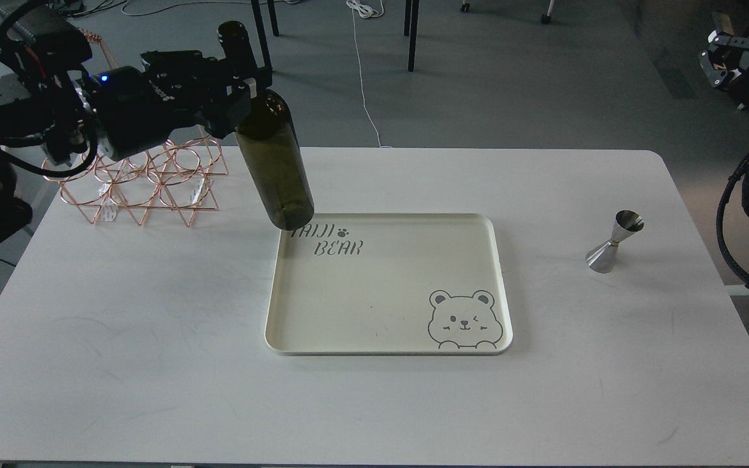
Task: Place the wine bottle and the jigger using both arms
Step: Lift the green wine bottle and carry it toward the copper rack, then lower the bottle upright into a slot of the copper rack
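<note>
There is one view, from the robot's head. It looks forward and down at the white table (153, 364), close enough to see almost all of it. Gray floor (511, 84) shows behind.

The left arm (56, 117) reaches in from the far left, its forearm lying roughly level and pointing right. Its gripper (244, 81) sits at the far end, fingers clamped around the neck of the wine bottle (274, 162), holding it raised and tilted. The right arm (748, 58) shows only at the far right edge, its gripper in the top corner.
</note>
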